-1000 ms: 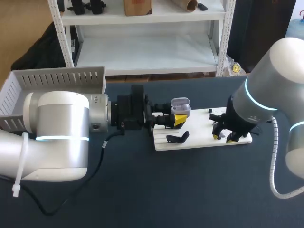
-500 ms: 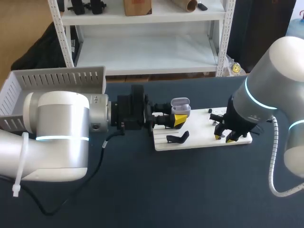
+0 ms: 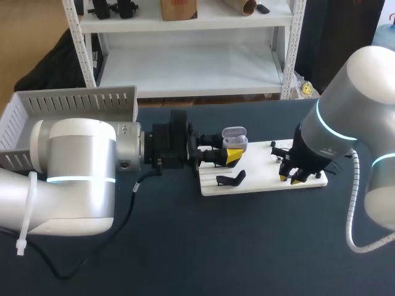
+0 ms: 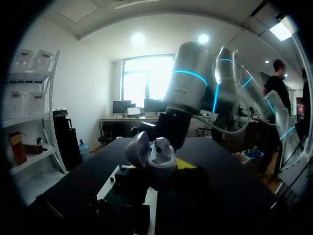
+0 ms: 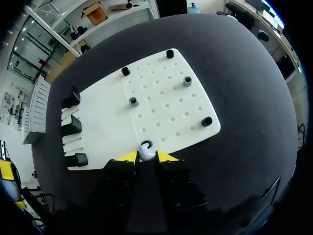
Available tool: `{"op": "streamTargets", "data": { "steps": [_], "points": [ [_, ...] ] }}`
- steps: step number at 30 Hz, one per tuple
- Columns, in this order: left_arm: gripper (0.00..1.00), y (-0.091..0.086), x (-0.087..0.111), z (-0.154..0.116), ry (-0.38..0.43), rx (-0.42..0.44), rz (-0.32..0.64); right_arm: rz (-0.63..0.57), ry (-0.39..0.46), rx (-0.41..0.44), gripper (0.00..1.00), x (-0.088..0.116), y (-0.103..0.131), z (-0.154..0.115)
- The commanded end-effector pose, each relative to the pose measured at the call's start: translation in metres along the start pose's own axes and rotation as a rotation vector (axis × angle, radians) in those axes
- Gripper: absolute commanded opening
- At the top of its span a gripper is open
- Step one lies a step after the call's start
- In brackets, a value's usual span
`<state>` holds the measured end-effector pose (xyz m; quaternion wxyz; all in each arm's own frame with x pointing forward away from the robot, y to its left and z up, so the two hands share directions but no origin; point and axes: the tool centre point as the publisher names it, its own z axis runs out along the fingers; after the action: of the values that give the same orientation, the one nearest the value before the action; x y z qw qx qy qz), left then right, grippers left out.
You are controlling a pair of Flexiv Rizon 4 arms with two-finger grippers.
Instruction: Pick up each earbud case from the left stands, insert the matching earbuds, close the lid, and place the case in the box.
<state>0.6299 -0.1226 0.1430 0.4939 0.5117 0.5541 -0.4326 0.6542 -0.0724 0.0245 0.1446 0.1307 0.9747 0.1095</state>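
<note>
Your right gripper (image 5: 145,157) pinches the earbud (image 5: 145,151). The open case (image 3: 234,138), clamped in your left gripper (image 3: 231,153), lies leftward across the board (image 3: 259,182)

White earbud (image 5: 145,152) between yellow tips of the tool (image 5: 145,157), at pegboard (image 5: 166,98) edge.

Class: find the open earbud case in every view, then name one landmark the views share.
Head view: earbud case, lid open, in left gripper, at the white board's left end.
Left wrist view: just ahead, between own fingers.
Right wrist view: at the left edge, in left gripper; right gripper grips an earbud.
Shared landmark: the white board.
</note>
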Motion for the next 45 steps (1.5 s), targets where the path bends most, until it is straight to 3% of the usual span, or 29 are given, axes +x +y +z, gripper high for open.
{"op": "streamTargets", "data": {
  "steps": [1,7,19,30,35,45],
  "points": [
    [0.0,0.0,0.001,0.0,-0.005,-0.003,0.002,0.002,0.001,0.004,0.16,-0.001,0.002,0.002],
    [0.0,0.0,0.001,0.0,-0.005,-0.003,0.002,0.006,0.006,0.008,0.0,-0.001,0.002,0.002],
    [0.0,0.0,0.001,0.0,-0.005,-0.003,0.002,0.014,0.002,0.004,0.0,-0.005,0.005,-0.014],
    [0.0,0.0,0.001,0.0,-0.005,-0.003,0.002,-0.008,0.014,0.0,0.0,-0.004,0.012,-0.048],
    [0.0,0.0,0.001,0.0,-0.005,-0.003,0.002,-0.042,0.082,0.033,0.0,-0.002,0.012,-0.062],
    [0.0,0.0,0.001,0.0,-0.005,-0.003,0.002,-0.128,0.152,0.013,0.0,0.006,0.016,-0.101]
  ]
}}
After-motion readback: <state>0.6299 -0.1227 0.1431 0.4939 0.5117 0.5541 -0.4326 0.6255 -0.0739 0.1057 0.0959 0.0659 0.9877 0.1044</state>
